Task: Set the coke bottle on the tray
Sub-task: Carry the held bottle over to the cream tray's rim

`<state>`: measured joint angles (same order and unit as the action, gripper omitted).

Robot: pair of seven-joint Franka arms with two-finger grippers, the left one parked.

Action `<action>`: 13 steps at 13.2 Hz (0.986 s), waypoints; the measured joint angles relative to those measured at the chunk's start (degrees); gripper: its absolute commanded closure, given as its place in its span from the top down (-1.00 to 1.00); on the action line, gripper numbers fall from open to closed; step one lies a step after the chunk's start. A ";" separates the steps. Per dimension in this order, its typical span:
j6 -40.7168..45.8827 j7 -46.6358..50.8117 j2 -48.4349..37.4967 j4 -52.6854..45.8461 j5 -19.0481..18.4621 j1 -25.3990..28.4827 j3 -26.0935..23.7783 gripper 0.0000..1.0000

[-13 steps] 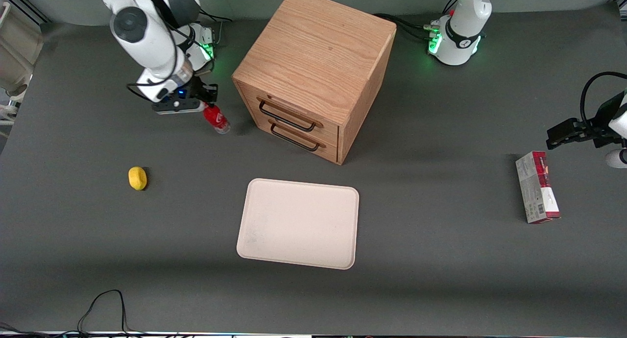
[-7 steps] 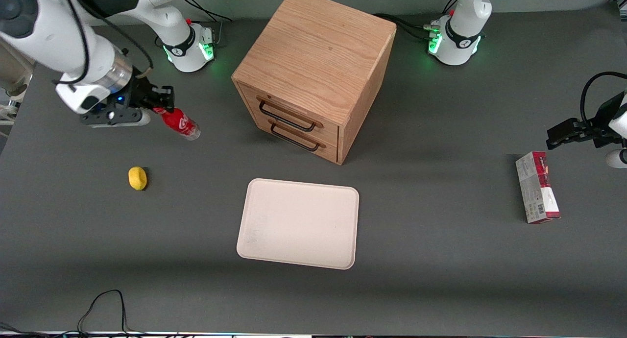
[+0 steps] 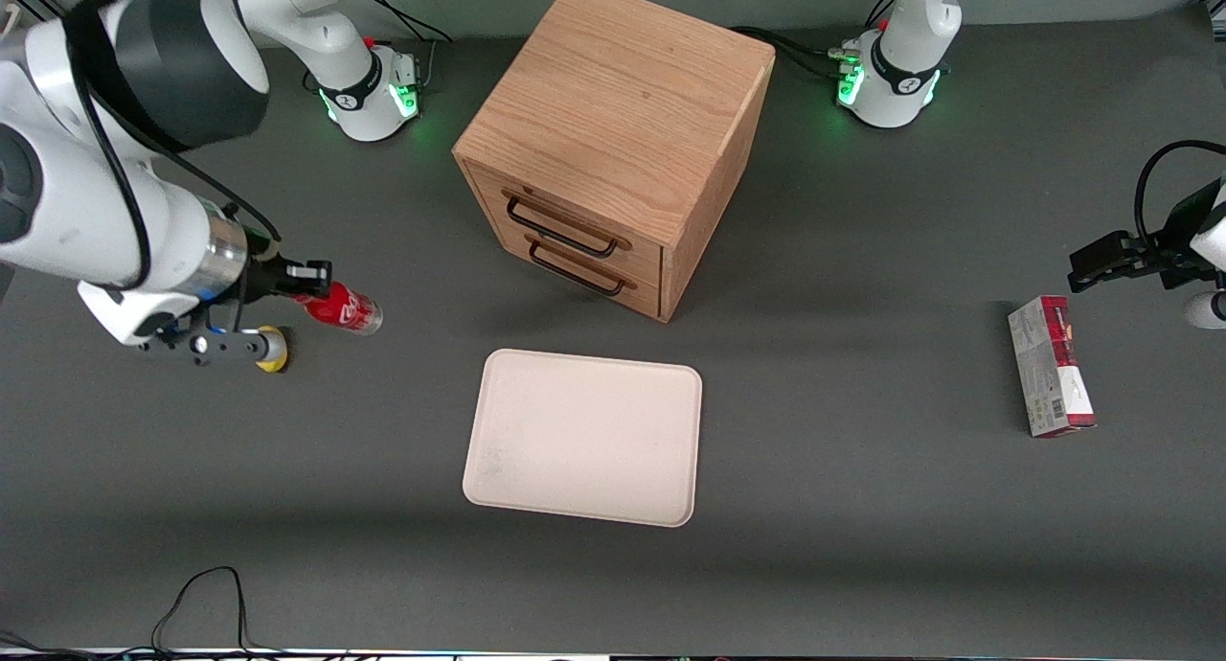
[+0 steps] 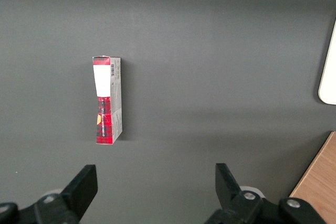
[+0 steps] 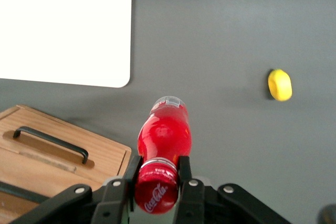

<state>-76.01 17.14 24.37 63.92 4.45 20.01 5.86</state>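
My right gripper (image 3: 308, 284) (image 5: 158, 170) is shut on the red cap end of the coke bottle (image 3: 342, 310) (image 5: 163, 139). The bottle hangs in the air, nearly upright, its clear base pointing down. The pale pinkish-cream tray (image 3: 583, 437) (image 5: 63, 27) lies flat on the grey table, nearer the front camera than the wooden cabinet, with nothing on it. The held bottle is well off the tray, toward the working arm's end of the table.
A wooden cabinet (image 3: 613, 134) (image 5: 47, 153) with two black-handled drawers stands farther from the front camera than the tray. A small yellow object (image 3: 272, 350) (image 5: 280, 84) lies under my wrist. A red-and-grey carton (image 3: 1050, 366) (image 4: 107, 99) lies toward the parked arm's end.
My arm has lifted the bottle off the table beside the cabinet and carried it toward the front camera. It now hangs off to one side of the yellow object, nearly upright.
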 measured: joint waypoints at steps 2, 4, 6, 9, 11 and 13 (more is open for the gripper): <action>-0.96 1.21 6.45 -5.90 1.37 0.10 -0.46 -1.00; -7.09 5.85 11.86 -8.88 2.31 0.03 -1.87 -1.00; -15.01 11.98 16.62 -9.91 2.35 0.22 -3.67 -1.00; -23.74 15.88 22.74 -10.83 2.36 0.42 -4.27 -1.00; -25.76 16.08 25.10 -11.20 2.36 0.34 -4.26 -1.00; -26.45 16.14 26.17 -11.50 2.36 0.33 -4.26 -1.00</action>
<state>-102.46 33.28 50.55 52.42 6.80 20.35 1.60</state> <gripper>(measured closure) 0.674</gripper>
